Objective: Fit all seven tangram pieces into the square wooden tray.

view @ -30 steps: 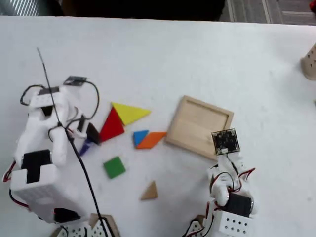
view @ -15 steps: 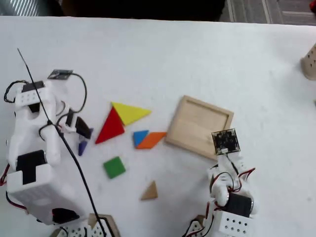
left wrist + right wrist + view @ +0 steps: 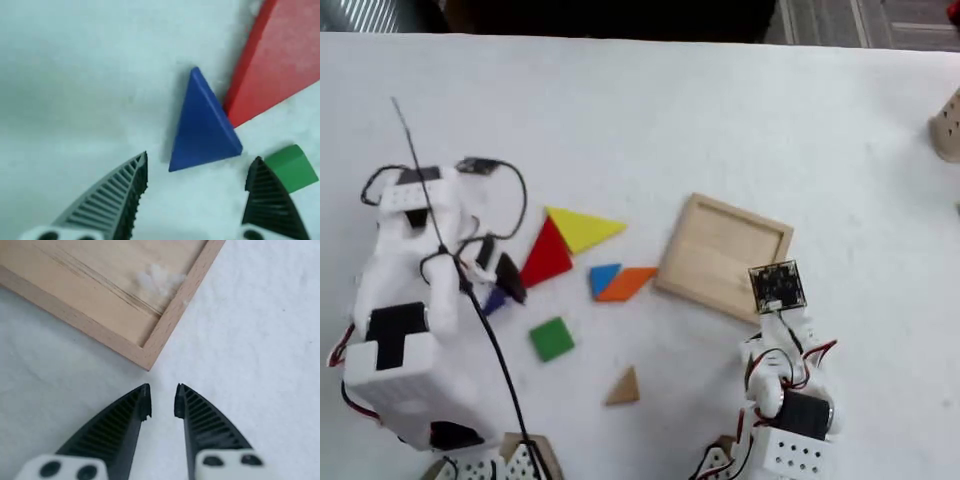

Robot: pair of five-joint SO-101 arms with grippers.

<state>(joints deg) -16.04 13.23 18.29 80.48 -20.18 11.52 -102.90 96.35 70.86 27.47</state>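
Note:
My left gripper (image 3: 200, 162) is open just above the table, its fingers on either side of a dark blue triangle (image 3: 202, 127) that lies flat. A red triangle (image 3: 280, 55) touches that blue piece, and a green square (image 3: 292, 167) lies close by. In the high view the left gripper (image 3: 498, 285) is at the left, over the dark blue triangle (image 3: 492, 300). The empty wooden tray (image 3: 725, 255) sits centre-right. My right gripper (image 3: 162, 392) is nearly closed with a thin gap, holding nothing, just short of a tray corner (image 3: 147, 357).
Between the arms lie a red triangle (image 3: 548, 255), a yellow triangle (image 3: 582, 228), a small blue piece (image 3: 603, 277), an orange parallelogram (image 3: 628, 283), a green square (image 3: 551, 338) and a tan triangle (image 3: 624, 387). A wooden object (image 3: 947, 125) stands at the far right edge.
The left arm swung out to the left half a second ago and has come back right, over the dark blue triangle. That triangle has shifted right, up against the red one; the right arm and the other pieces have not moved.

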